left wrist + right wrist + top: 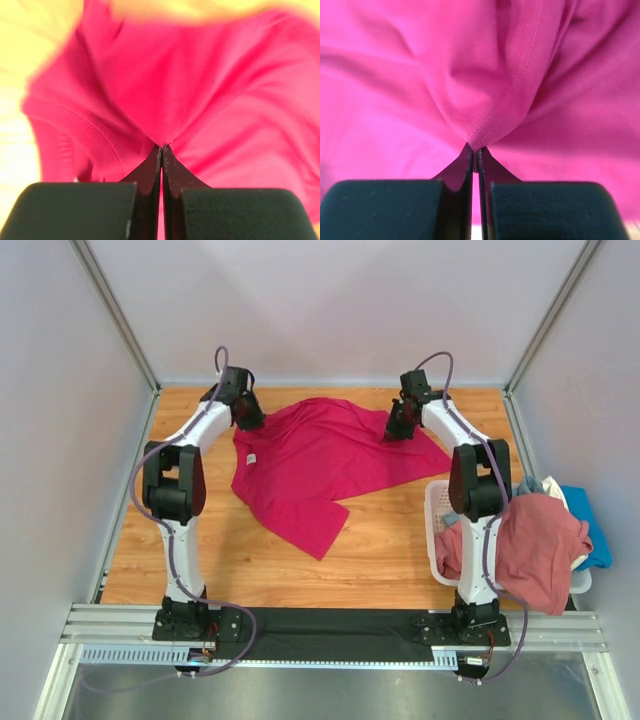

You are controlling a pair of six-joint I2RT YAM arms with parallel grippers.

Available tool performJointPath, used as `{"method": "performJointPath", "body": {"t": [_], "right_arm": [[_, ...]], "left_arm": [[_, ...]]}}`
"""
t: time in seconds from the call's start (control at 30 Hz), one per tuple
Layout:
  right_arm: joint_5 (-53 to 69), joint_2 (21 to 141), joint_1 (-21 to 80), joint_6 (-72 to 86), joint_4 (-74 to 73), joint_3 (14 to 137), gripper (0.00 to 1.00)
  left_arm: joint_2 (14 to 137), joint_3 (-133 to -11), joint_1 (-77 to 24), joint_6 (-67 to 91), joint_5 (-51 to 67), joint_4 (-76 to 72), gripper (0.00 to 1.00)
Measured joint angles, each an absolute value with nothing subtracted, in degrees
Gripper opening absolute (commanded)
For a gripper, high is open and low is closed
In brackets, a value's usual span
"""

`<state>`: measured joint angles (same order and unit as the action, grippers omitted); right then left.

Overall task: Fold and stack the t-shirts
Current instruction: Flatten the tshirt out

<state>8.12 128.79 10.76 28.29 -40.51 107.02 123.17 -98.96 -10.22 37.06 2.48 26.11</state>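
Your left arm (180,550) and right arm (440,420) look alike: smooth white link shells set between bulky black joint housings, each standing on a black base (200,622). A thin grey-purple cable (135,490) loops loose outside the left arm, and you'll find its twin (447,365) arching over the right wrist. Up close, the left gripper (161,147) shows you two matte black blocks with rounded corners, tapering to thin dark blades. The right gripper (474,146) is built the same, its blocks faintly speckled
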Motion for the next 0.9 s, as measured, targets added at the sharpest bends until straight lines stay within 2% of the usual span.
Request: {"method": "performJointPath", "body": {"t": [0.17, 0.37, 0.6, 0.9], "right_arm": [[6.07, 117.86, 10.44, 25.8, -44.14, 108.27, 0.0], [4.97, 99.39, 9.93, 23.42, -46.11, 109.23, 0.0], [6.39, 76.79, 10.0, 21.98, -47.66, 106.04, 0.0], [13.67, 54.43, 11.79, 23.22, -47.79, 100.05, 0.0]], "left_arm": [[111.77, -108.09, -10.37, 28.75, 1.78, 32.1, 0.0], [92.12, -117.89, -10.57, 19.35, -1.41, 34.7, 0.0], [72.1, -120.95, -8.05, 12.67, -4.16, 35.55, 0.0], [57.1, -122.21, -8.1, 7.25, -3.03, 36.21, 0.0]]}}
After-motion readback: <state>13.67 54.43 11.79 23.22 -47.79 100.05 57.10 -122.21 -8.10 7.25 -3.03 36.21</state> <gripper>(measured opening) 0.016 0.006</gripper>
